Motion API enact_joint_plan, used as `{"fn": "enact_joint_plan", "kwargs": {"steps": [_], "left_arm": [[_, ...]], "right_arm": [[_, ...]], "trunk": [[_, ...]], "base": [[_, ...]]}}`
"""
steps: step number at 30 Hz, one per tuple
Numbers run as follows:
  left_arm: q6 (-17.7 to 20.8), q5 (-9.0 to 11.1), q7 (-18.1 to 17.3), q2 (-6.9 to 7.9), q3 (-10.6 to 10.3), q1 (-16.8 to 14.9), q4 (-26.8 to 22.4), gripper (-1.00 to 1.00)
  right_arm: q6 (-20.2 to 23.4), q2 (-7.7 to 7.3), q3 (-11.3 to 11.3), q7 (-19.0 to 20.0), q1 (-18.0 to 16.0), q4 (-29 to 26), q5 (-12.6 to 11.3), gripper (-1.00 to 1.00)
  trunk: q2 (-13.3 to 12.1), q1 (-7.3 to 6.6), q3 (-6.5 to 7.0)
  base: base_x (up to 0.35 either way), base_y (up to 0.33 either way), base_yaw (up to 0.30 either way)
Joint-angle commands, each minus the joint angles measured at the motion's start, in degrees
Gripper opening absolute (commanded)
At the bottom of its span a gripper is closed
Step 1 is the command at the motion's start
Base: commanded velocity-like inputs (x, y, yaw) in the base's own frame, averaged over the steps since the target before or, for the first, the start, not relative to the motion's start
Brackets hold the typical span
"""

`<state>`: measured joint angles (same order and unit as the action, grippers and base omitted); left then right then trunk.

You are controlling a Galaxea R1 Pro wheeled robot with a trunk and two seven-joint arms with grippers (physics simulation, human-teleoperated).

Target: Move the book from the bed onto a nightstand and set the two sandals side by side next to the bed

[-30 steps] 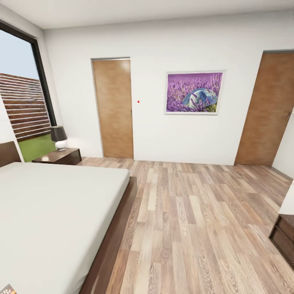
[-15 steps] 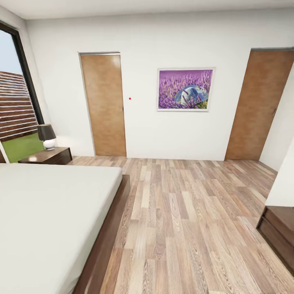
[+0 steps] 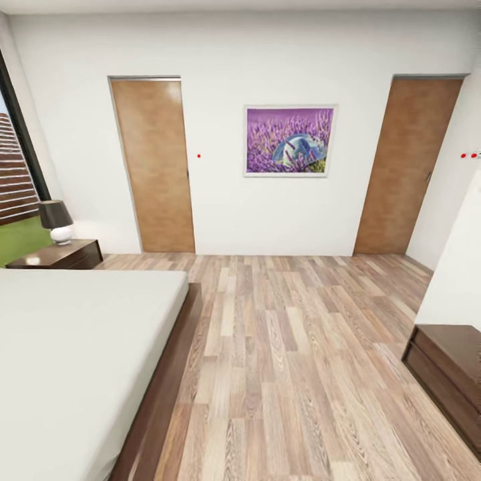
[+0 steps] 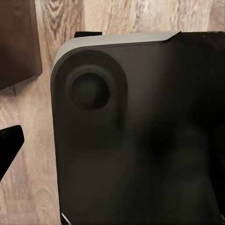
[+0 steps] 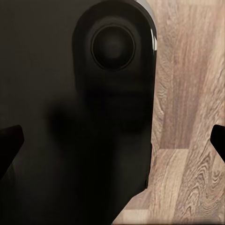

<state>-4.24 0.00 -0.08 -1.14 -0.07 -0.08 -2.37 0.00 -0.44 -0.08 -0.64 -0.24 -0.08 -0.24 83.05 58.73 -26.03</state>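
- The bed (image 3: 73, 361) fills the head view from 7 to 9 o'clock: a low platform with a smooth, plain light grey mattress and a dark brown wooden frame whose long side rail runs beside the floor.
- The nightstand (image 3: 63, 254) stands at about 9 o'clock, just beyond the bed's far corner; it is a low, boxy dark brown cabinet with a glossy top.
- A small lamp (image 3: 56, 221) sits on that top, with a dark tapered shade over a rounded white base.
- A black-framed window (image 3: 17, 180) at the far left edge shows slatted wood and a strip of green.
- The floor (image 3: 300, 361) is brown wood plank, its grain streaked in pale and darker boards, spreading from the centre to 5 o'clock.
- Two flat wooden doors are set in the white back wall, the left door (image 3: 153, 164) at 11 o'clock and the right door (image 3: 407, 164) at 2 o'clock.
- Between them hangs a white-framed picture (image 3: 288, 140) of purple flowers.
- A second dark brown cabinet (image 3: 449, 374) with a drawer front sits at 4 o'clock against a white wall.
- In the left wrist view a rounded, matt dark robot housing (image 4: 140, 131) blocks most of the planks; I cannot tell whether the left gripper is apart or together.
- In the right wrist view a similar dark housing (image 5: 79, 103) with a round boss covers the planks; the right gripper's state likewise cannot be told.
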Motion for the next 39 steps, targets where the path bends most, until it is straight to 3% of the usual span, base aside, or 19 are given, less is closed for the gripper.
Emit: {"fn": "enact_joint_plan", "kwargs": {"steps": [1,26,39], "left_arm": [[-0.2,0.0,0.0,0.0,0.0,0.0,0.0,1.0],[-0.2,0.0,0.0,-0.09,0.0,0.0,0.0,1.0],[-0.2,0.0,0.0,-0.08,0.0,0.0,0.0,1.0]], "right_arm": [[0.0,0.0,0.0,-0.1,0.0,0.0,0.0,1.0],[0.0,0.0,0.0,-0.1,0.0,0.0,0.0,1.0],[-0.1,-0.08,0.2,-0.1,0.0,-0.1,0.1,1.0]], "trunk": [[0.0,0.0,-0.13],[0.0,0.0,-1.62],[0.0,0.0,-1.65]], "base": [[0.0,0.0,-0.082],[0.0,0.0,-0.006],[0.165,0.0,0.0]]}}
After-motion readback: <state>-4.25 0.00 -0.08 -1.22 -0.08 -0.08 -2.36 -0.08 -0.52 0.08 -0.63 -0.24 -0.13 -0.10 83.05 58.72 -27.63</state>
